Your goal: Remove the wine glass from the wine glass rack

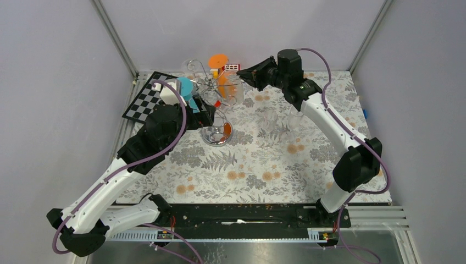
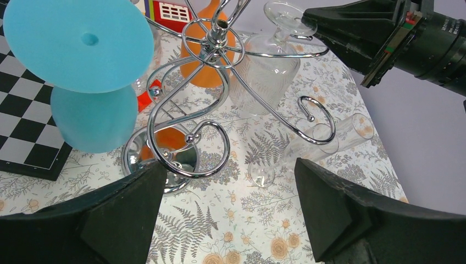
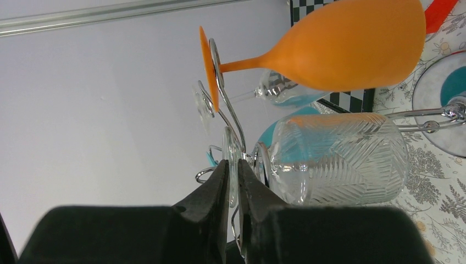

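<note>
A: From above, right gripper [image 1: 242,72]?
B: Clamped on the foot of the clear wine glass [image 1: 233,92], hung on the wine glass rack [image 1: 217,134] just ahead.
A: Left wrist?
B: Left gripper [image 2: 229,170] spread wide, holding nothing; rack hooks just ahead.
A: Right wrist?
B: Pinching the glass foot; bowl just beyond the fingertips, orange glass [image 3: 340,44] above.

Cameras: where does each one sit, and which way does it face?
Top external: above, behind the arms, looking down at the table; both arms show.
Left wrist: high beside the wine glass rack, facing across it; open left gripper frames the view.
Right wrist: at the rack's top, facing sideways; right gripper pinches the clear wine glass foot.
Shared: both wrist views show that glass.
</note>
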You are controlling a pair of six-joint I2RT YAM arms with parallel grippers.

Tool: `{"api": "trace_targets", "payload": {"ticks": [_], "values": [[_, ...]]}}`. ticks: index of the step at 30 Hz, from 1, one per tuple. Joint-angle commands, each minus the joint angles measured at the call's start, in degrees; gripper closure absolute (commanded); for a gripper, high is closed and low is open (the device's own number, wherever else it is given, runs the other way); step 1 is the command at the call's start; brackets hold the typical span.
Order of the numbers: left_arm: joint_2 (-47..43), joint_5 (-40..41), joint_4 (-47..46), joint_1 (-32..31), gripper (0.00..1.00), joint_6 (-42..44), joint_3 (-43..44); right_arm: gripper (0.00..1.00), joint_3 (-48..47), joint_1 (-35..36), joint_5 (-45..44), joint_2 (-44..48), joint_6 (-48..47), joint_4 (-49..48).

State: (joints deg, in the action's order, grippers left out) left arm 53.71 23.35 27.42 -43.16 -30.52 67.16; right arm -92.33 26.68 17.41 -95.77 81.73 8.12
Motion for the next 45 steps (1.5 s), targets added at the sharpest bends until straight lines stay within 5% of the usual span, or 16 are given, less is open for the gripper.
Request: {"api": "trace_targets", "payload": {"ticks": [1,24,45], "values": [[-1.24,0.29,-1.61,0.42,0.07,-0.33,2.5,1.0,-4.62,-0.48,-2.23,0.78,-0.7,-2.49],[-1.58,0.11,-1.84,0.67,0.07,-0.76,1.77,1.0,-8.79,-0.39,-8.71,-1.3,-1.44,2.35],[-3.96,-3.12,-1.84,0.69,0.07,-2.14,1.85,1.0,-1.18,-0.89,-20.4,9.52,-6.91,1.0]]}}
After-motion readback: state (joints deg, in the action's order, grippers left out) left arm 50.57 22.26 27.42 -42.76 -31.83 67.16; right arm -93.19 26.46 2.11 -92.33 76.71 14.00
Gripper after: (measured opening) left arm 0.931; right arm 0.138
